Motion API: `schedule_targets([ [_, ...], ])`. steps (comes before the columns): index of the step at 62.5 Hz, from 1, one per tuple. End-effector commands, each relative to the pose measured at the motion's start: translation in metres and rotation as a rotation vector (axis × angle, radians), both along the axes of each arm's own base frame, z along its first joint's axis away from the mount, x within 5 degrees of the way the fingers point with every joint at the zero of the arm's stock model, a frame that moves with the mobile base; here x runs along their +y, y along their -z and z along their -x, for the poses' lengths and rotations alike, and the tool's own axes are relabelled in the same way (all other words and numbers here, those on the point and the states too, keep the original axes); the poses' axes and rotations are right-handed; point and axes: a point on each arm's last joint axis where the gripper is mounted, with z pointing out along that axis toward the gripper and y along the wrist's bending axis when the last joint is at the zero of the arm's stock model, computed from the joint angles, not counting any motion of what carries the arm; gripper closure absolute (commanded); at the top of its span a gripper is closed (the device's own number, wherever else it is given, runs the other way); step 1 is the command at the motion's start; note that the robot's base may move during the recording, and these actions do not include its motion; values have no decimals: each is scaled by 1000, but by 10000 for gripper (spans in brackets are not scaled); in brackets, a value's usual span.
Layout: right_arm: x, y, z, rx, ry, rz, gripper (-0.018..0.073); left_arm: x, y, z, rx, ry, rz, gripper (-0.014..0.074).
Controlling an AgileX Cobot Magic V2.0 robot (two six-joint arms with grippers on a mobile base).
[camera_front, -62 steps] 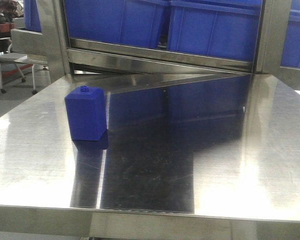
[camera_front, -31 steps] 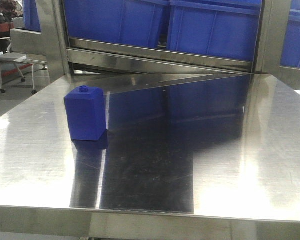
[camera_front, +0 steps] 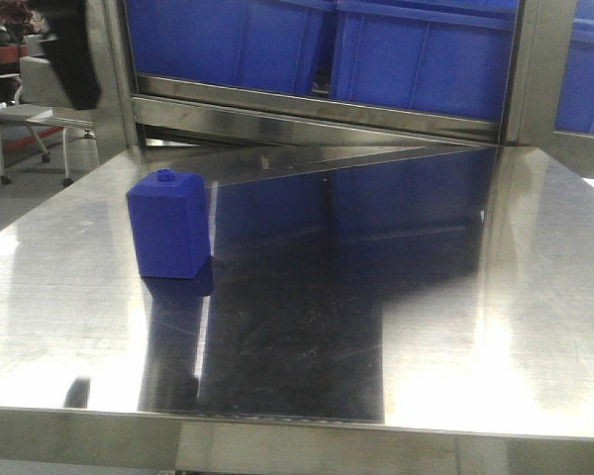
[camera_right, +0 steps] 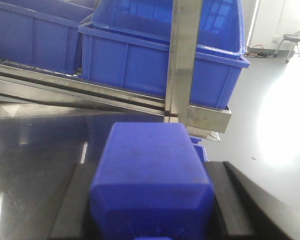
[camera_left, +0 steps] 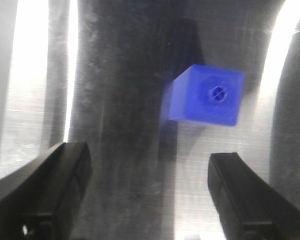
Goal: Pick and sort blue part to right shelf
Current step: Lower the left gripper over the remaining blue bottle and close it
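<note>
Dark-blue plastic, the blue part [camera_right: 150, 187] sits clamped between the two black fingers of the right pincer [camera_right: 151, 167]. It faces the right shelf [camera_right: 182, 60] and its blue bins [camera_right: 140, 60]. Left pincer [camera_left: 147, 167]: released, fingers spread wide, hanging above the steel bench [camera_front: 475, 327]. A squat blue block [camera_left: 207, 97] with a round knob stands upright on the bench, beyond the left fingertips and apart from them.

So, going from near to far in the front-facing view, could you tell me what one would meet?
The steel table at its front edge → squat blue block → shelf's steel bar → blue bins.
</note>
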Motion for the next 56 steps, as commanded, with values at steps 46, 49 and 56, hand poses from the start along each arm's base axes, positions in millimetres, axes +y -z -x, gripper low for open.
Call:
schedule_targets([
  [46, -1, -19, 1, -123, 10, 15, 249, -48, 9, -65, 138, 77, -1, 31],
  [49, -1, -19, 1, -123, 10, 15, 249, -50, 11, -65, 142, 81, -3, 31],
  [56, -1, -19, 1, -123, 10, 15, 249, -53, 14, -66, 160, 82, 10, 31],
])
